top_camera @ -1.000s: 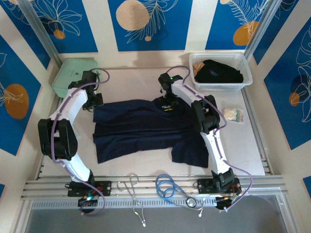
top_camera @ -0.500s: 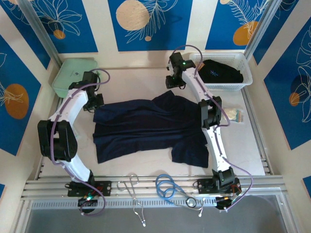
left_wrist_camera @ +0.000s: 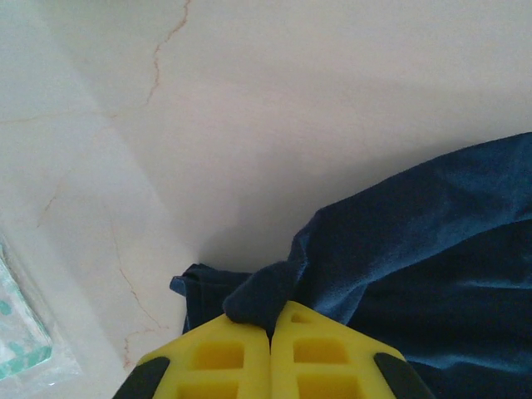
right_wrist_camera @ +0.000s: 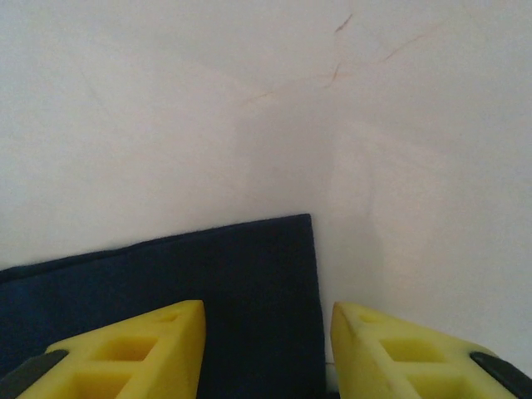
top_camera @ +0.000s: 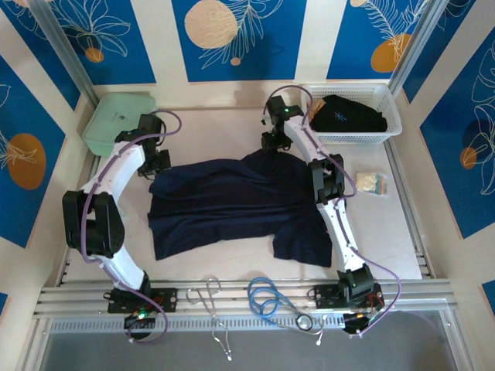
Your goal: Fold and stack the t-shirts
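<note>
A navy t-shirt (top_camera: 232, 201) lies spread across the middle of the desk (top_camera: 209, 131), part folded, with one sleeve reaching toward the near right.

The left hand (top_camera: 158, 164) sits at the shirt's far left corner. In the left wrist view, this hand (left_wrist_camera: 270, 320) has its yellow fingers (left_wrist_camera: 216, 357) pressed together, pinching a small bunched fold of the navy t-shirt (left_wrist_camera: 416, 249) well above the pale desk (left_wrist_camera: 291, 125).

The right hand (top_camera: 271, 143) is at the shirt's far edge, toward the far right of the desk. In the right wrist view, this hand (right_wrist_camera: 266, 328) is spread, with a square corner of the navy t-shirt (right_wrist_camera: 208, 283) lying flat on the desk (right_wrist_camera: 249, 100) between its fingers (right_wrist_camera: 150, 341). Whether they touch the cloth cannot be told.

A black t-shirt (top_camera: 344, 116) sits crumpled in the white lattice basket (top_camera: 390, 127) at the far right corner. Its pale blue chest mark is too small to read.

A mint-green case (top_camera: 116, 120) lies at the far left corner. A small packet (top_camera: 371, 183) rests near the right edge. A blue cable (top_camera: 267, 297) coils along the near edge.
</note>
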### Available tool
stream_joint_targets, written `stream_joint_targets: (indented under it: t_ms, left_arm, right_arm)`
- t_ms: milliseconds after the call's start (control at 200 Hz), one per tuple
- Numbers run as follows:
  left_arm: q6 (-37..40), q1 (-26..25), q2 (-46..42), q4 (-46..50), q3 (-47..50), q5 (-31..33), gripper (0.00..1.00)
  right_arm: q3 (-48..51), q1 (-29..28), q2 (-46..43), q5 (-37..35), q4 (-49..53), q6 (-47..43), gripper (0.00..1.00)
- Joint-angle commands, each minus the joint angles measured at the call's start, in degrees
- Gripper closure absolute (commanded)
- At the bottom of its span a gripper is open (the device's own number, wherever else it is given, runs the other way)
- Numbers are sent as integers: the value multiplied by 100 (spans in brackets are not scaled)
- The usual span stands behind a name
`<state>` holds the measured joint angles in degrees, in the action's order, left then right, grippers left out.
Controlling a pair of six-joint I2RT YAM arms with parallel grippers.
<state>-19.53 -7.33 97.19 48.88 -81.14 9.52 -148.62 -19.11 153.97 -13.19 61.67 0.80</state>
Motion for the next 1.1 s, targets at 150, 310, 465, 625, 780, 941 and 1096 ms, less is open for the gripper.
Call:
stream_joint_targets:
  t_ms: [150, 310, 465, 625, 780, 941, 1096]
  left_arm:
    - [-55, -75, 16, 113, -51, 68, 100]
    - [-25, -75, 37, 113, -42, 102, 100]
    - [-11, -75, 106, 106, -42, 112, 100]
    - [-15, -84, 133, 76, 17, 97, 100]
    - [-4, -84, 161, 56, 72, 72, 100]
    - [11, -80, 143, 52, 124, 68, 100]
    - [24, -84, 125, 16, 181, 69, 100]
  right_arm:
    - [-365, 0, 186, -162, -52, -82, 55]
    - [-594, 21, 471, -105, -3, -72, 57]
    - [-861, 13, 634, 11, 242, -69, 60]
    - [-733, -11, 649, 135, 519, 71, 66]
    - [-549, -70, 703, 159, 793, 240, 71]
    - [-412, -128, 732, 91, 886, 324, 76]
    - [-362, -144, 722, 56, 913, 360, 91]
